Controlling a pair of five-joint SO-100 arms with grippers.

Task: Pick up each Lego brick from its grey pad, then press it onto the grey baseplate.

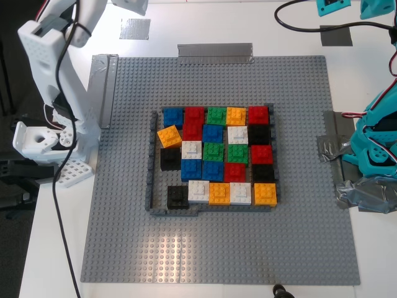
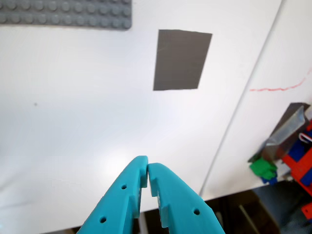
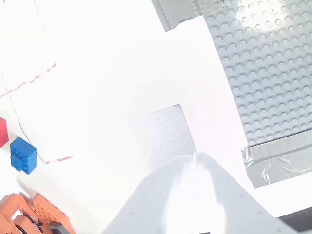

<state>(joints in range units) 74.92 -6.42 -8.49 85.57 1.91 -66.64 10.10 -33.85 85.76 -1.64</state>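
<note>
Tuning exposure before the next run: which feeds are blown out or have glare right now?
Second wrist view: heavily overexposed; my second end effector and the light grey pad nearly wash into the white table. Exterior view: a glare patch on the grey baseplate near its front edge, otherwise even. First wrist view: well exposed; dark grey pad crisp, my first end effector sharp.
</note>
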